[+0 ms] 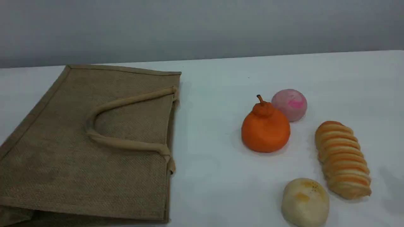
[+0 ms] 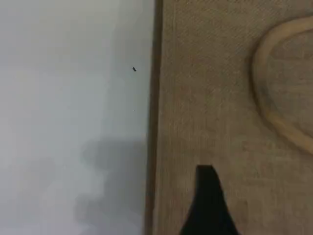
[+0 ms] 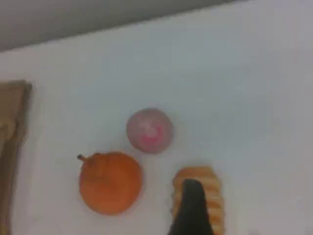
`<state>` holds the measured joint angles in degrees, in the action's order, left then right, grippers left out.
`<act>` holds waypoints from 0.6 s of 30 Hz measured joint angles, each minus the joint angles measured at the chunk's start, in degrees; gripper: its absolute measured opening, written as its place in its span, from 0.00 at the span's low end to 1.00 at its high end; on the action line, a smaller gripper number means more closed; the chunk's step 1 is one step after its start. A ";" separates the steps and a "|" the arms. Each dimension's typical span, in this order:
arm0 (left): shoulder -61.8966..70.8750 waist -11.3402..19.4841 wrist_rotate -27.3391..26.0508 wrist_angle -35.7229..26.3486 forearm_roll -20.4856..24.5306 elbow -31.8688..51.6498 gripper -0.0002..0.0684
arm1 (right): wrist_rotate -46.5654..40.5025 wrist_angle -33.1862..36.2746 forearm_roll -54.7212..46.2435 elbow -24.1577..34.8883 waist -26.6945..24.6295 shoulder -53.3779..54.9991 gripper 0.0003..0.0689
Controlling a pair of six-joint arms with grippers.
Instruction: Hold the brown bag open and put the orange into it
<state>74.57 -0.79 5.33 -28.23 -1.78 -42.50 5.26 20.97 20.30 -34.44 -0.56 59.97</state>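
The brown bag (image 1: 79, 142) lies flat on the left of the white table, its mouth edge facing right and its beige loop handles (image 1: 126, 143) resting on top. Right of it stands the orange (image 1: 265, 130), upright with its stem up. Neither arm shows in the scene view. In the left wrist view one dark fingertip (image 2: 208, 196) of my left gripper hovers over the bag (image 2: 210, 98) near its edge, holding nothing. In the right wrist view my right gripper's fingertip (image 3: 193, 205) hangs over the bread roll (image 3: 215, 200), with the orange (image 3: 110, 182) to its left.
A pink ball (image 1: 289, 104) sits just behind the orange, touching or nearly touching it. A striped bread roll (image 1: 342, 159) lies to the right, and a pale round bun (image 1: 304, 201) is near the front edge. Bare table separates bag and orange.
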 joint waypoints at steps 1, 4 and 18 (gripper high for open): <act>1.67 0.00 -0.14 0.40 0.00 -0.74 0.66 | 0.85 -0.12 1.14 -0.19 0.00 1.69 0.71; 7.66 0.00 -0.27 0.56 -0.84 -4.21 0.66 | 3.63 -0.69 4.93 -0.33 0.00 5.68 0.71; 30.87 -0.55 -11.00 2.31 -15.34 -19.94 0.66 | 11.71 -6.19 14.56 -0.33 0.00 8.80 0.71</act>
<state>105.44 -1.34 -5.67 -25.92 -17.12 -62.44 16.97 14.79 34.87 -34.77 -0.56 68.77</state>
